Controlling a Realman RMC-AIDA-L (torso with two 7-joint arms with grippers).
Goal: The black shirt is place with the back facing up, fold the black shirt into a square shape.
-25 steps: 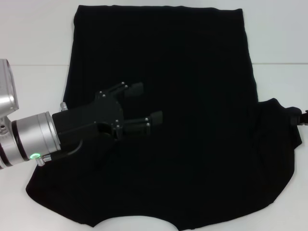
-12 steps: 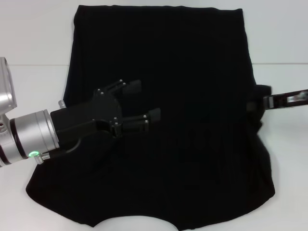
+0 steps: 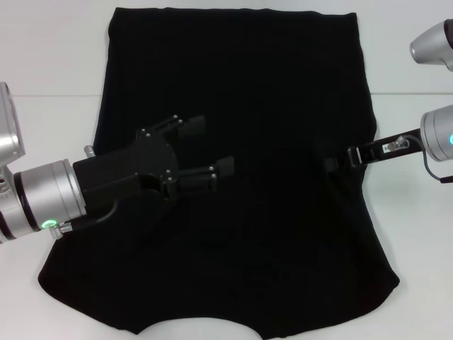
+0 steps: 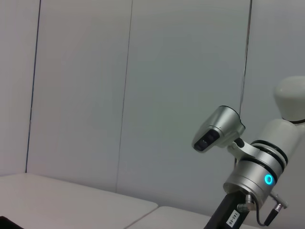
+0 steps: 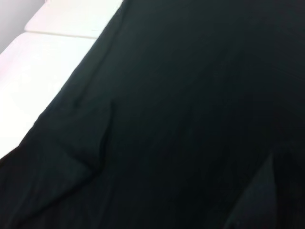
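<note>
Black fabric: the black shirt [image 3: 241,177] lies spread flat across the white table [image 3: 49,64], lettering unseen. Soft, light, limp; it will sag and crease, so best taken by a pinch at hems or sleeve edges. Left gripper [image 3: 211,150] hovers over its left half, fingers spread, holding nothing. Right gripper [image 3: 341,160] sits at the right edge; whether it pinches cloth, I cannot tell.

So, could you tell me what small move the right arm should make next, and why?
Probably carry the right end effector a little farther inward over the shirt, then let go. It appears to have the right sleeve folded over the body, while the open left end effector hovers over the shirt's left half.
</note>
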